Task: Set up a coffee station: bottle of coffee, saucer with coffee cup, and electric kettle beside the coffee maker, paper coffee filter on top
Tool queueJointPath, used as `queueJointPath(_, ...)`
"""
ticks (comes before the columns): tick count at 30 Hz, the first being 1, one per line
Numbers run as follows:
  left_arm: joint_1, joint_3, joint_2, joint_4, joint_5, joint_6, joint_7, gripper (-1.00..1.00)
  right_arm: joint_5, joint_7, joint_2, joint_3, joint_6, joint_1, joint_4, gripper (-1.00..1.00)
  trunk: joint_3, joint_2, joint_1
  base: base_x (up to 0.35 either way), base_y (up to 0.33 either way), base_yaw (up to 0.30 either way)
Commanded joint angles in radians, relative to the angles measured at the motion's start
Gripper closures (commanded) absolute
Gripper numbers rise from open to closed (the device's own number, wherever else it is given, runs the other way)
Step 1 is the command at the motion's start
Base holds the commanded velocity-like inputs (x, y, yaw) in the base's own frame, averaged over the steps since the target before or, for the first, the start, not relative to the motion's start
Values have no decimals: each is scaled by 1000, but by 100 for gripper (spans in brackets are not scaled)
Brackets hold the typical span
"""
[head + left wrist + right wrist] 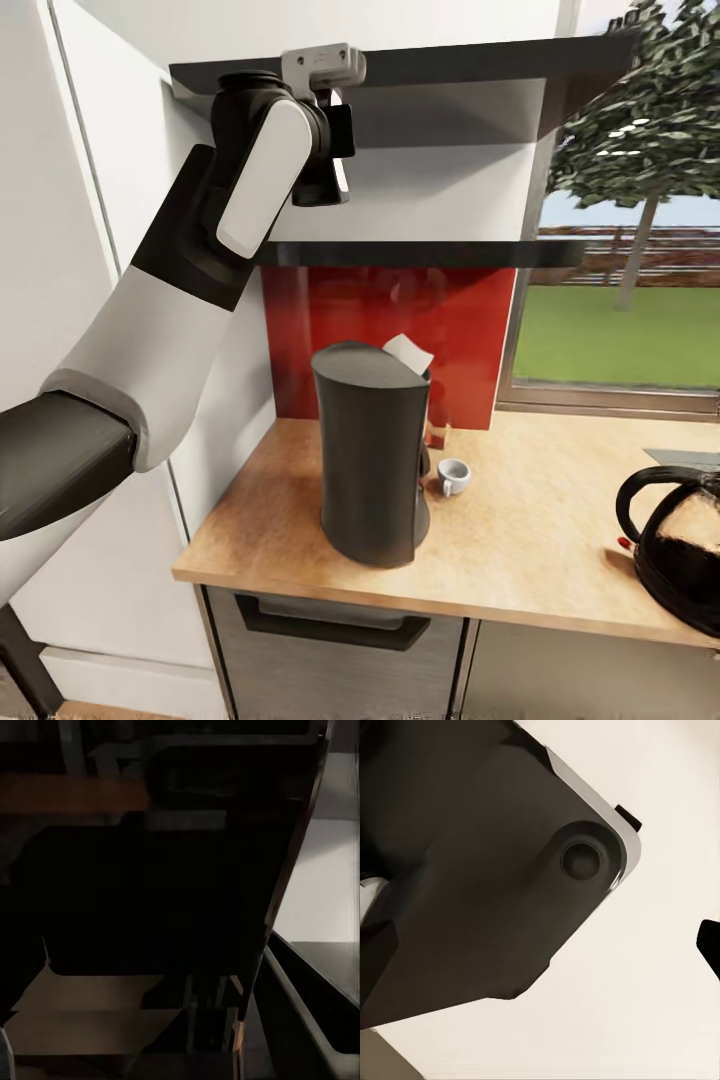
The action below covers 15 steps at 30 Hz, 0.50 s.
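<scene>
Head view, coffee maker (372,455): upright on the kitchen countertop (540,540), near its left end.
Paper coffee filter (409,353): white, resting on the coffee maker's top at the back.
Coffee cup (453,476): on the countertop just right of the machine.
Electric kettle (678,545): at the right edge, well apart from the coffee maker.
Kitchen shelf (420,254): above the red backsplash (400,330).
Left gripper (322,185): raised between the two shelves; grip state cannot be told.
Right wrist view: dark, rounded robot housing (472,877) against a pale surface.
</scene>
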Motion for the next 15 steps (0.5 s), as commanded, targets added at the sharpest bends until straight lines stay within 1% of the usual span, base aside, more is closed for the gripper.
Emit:
queueJointPath(1, -1, -1, 0, 0, 9, 1, 10, 100, 10, 4, 0, -8, -3, 0, -1, -100, -2, -1, 0, -228, 0, 0)
queueJointPath(6, -1, -1, 0, 1, 9, 1, 10, 100, 10, 4, 0, -8, -3, 0, -1, -100, -2, -1, 0, -185, 0, 0)
queueJointPath(15, -1, -1, 0, 2, 9, 1, 10, 100, 10, 4, 0, -8, -3, 0, -1, -100, -2, -1, 0, -257, 0, 0)
